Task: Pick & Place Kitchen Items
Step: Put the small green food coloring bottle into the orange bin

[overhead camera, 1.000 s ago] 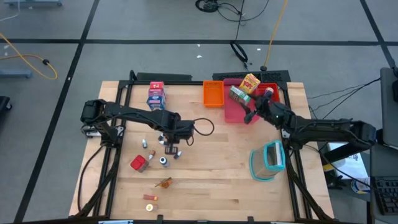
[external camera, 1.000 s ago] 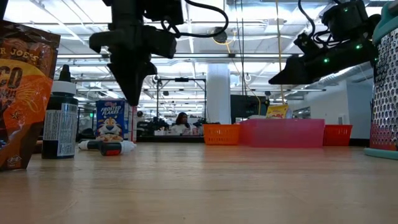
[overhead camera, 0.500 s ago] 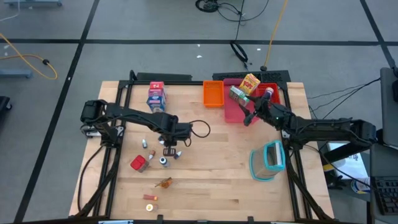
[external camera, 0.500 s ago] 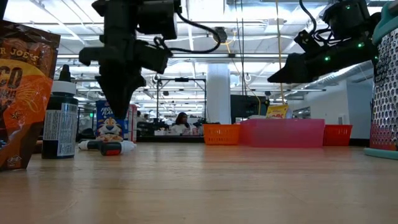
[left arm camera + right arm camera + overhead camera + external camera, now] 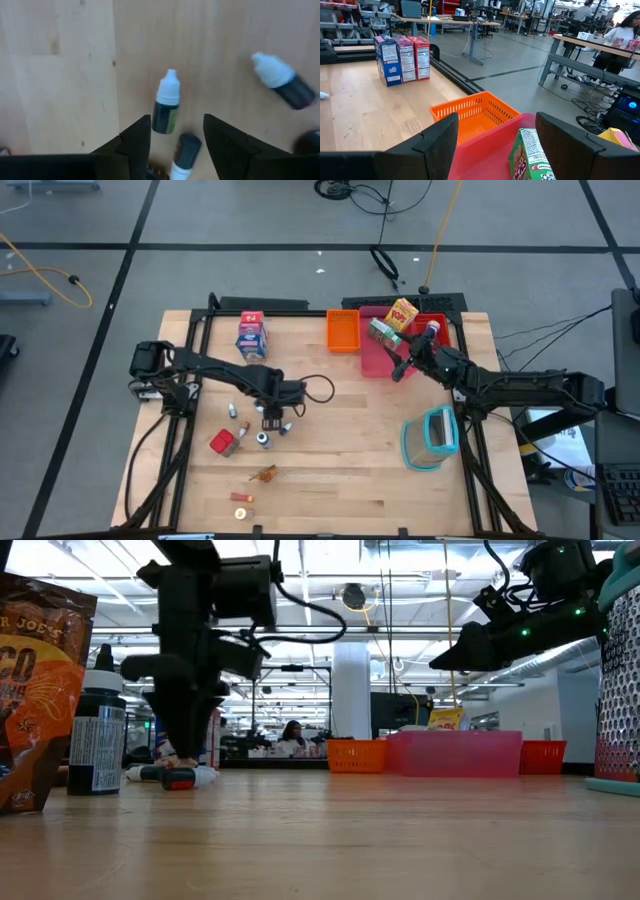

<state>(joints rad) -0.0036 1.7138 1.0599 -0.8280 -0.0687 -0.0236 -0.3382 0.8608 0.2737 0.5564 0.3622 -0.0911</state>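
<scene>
**Kitchen items: small bottles under left pincer, cartons at the trays**

Kitchen items lie scattered over the wooden surface (image 5: 330,450). A cluster of tiny bottles sits near the middle-left: a white-capped dropper bottle (image 5: 167,102) lies flat between the spread fingers of the left pincer (image 5: 176,137), another white-capped bottle (image 5: 184,154) lies just beside it, closer to the pincer, and a third white-capped bottle (image 5: 283,82) lies apart to one side. The left pincer's fingers (image 5: 135,142) stand apart, touching no bottle as far as the wrist view shows. In the high view the left pincer (image 5: 272,416) hangs directly over this cluster; in the low view it is lowered close to the surface.

A red cube (image 5: 222,442) rests just beside the cluster, toward the left edge. An orange-brown pouch stands nearer the front edge. A group of blue-white and red cartons (image 5: 251,335) stands upright toward the rear left.

The right pincer (image 5: 400,366) hovers over the pink tray (image 5: 375,360), fingers spread wide and empty. A green carton (image 5: 529,156) lies in the pink tray, and a yellow carton (image 5: 402,313) sits at its rear. An orange tray (image 5: 343,330) adjoins the pink one; a red tray (image 5: 433,321) lies on its other side. A teal-rimmed metal grater (image 5: 430,437) stands toward the front right.
</scene>
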